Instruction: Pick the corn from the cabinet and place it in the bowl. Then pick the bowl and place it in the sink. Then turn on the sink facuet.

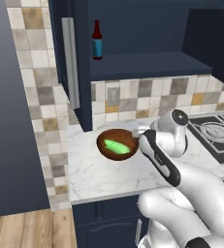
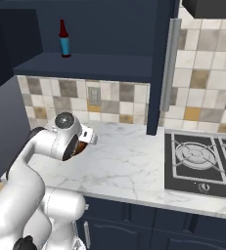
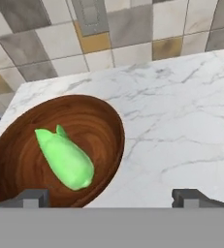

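1. Lying inside the bowl (image 3: 55, 155), the corn (image 3: 65, 159) rests on its wooden floor; the bowl sits on the worktop (image 3: 181, 131).
2. The pincer (image 3: 111, 197) is released, holding nothing, its tips wide apart just above the bowl's near rim, the corn just beyond the left tip.

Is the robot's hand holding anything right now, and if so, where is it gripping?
Nothing is held. The hand is open, its fingertips wide apart with one at the bowl's near rim. The corn lies loose inside the bowl.
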Motion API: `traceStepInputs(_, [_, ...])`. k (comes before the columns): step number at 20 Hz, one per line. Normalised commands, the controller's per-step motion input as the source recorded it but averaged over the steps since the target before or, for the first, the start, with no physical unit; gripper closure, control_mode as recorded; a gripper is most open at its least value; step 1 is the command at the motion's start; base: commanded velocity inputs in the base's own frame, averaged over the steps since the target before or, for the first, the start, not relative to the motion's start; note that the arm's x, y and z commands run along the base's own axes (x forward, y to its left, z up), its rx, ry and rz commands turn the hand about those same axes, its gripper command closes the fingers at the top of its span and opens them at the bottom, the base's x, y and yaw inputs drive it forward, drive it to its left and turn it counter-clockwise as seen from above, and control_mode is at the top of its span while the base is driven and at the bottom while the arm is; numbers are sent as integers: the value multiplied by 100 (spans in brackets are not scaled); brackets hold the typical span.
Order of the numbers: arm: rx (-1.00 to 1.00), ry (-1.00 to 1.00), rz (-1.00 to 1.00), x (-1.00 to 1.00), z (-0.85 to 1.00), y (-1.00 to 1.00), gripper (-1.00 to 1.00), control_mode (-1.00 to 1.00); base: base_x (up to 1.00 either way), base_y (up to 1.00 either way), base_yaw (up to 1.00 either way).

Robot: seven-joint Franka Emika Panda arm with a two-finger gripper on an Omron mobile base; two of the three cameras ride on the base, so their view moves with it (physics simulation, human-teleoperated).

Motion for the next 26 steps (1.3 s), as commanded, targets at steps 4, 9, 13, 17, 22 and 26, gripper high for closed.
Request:
traceStepInputs(4, [17, 5, -8, -31, 10, -4, -100, -100, 0, 0, 0])
traceStepInputs(9, [8, 10, -6, -1, 0, 2, -100, -100, 0, 0, 0])
traceStepInputs(13, [7, 11, -4, 0, 0, 4, -100, -100, 0, 0, 0])
traceStepInputs(17, [8, 9, -2, 0, 0, 2, -100, -100, 0, 0, 0])
traceStepInputs(22, [8, 5, -2, 2, -6, 6, -100, -100, 0, 0, 0])
traceStepInputs(26, [8, 0, -1, 4, -27, 15, -100, -100, 0, 0, 0])
